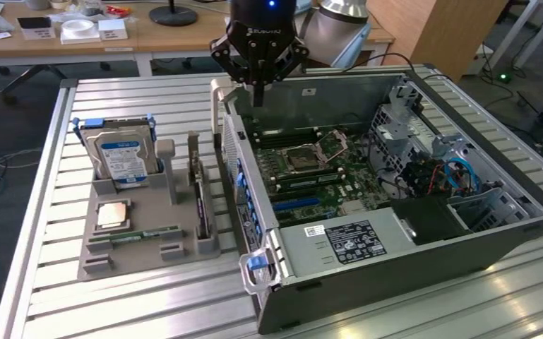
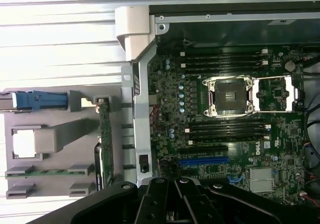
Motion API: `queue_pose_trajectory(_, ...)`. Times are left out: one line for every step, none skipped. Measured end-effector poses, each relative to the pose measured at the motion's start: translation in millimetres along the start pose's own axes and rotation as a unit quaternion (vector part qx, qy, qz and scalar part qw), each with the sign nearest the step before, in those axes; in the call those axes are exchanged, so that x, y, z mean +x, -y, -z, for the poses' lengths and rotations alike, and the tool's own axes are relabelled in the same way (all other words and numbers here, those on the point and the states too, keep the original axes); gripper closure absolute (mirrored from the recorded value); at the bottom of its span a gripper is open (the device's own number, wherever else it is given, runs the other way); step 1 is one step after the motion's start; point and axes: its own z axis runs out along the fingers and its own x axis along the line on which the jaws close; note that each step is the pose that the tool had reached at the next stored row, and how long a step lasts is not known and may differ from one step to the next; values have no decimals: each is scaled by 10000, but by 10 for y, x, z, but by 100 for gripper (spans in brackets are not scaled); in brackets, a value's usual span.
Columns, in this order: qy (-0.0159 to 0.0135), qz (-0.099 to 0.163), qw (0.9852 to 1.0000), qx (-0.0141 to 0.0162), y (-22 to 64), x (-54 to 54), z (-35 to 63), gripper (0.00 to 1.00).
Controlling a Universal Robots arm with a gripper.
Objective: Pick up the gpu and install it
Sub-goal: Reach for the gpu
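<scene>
Hovering gripper (image 1: 257, 97): hangs over the far end of the open case (image 1: 366, 275), just inside the case wall on the exterior view's left; touches nothing.
Jaws: pressed together, holding nothing.
Gpu (image 1: 198, 187): stands on edge in a slot of the grey tray (image 1: 130, 258), on the tray's side nearest the case; well apart from the gripper. In the wrist view the gpu (image 2: 105, 134) shows edge-on as a thin green strip.
Tray, other parts: hard drive (image 1: 121, 157) upright at the far end; cpu (image 1: 113, 212) flat in the middle; memory stick (image 1: 144, 232) on its long edge nearer the camera.
Motherboard (image 1: 332, 180): inside the case, socket (image 1: 318, 150) uncovered.
Table (image 1: 440, 314): slatted metal, carries tray and case side by side.
</scene>
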Motion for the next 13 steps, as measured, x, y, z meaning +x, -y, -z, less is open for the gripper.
queue_pose_trajectory(0,0,10000,0,1,9,0,89)
queue_pose_trajectory(0,0,10000,0,1,19,0,89)
queue_pose_trajectory(0,0,10000,0,2,29,1,89)
queue_pose_trajectory(0,-1,10000,0,3,39,0,89)
queue_pose_trajectory(0,-1,10000,0,3,49,1,89)
queue_pose_trajectory(0,-1,10000,0,4,59,1,89)
queue_pose_trajectory(0,0,10000,0,5,70,1,89)
queue_pose_trajectory(0,-1,10000,0,5,80,1,89)
queue_pose_trajectory(0,-1,10000,0,6,89,1,89)
queue_pose_trajectory(0,-1,10000,0,6,98,1,89)
queue_pose_trajectory(0,-1,10000,0,7,109,2,89)
queue_pose_trajectory(0,-1,10000,0,8,119,2,89)
queue_pose_trajectory(0,0,10000,0,8,129,2,89)
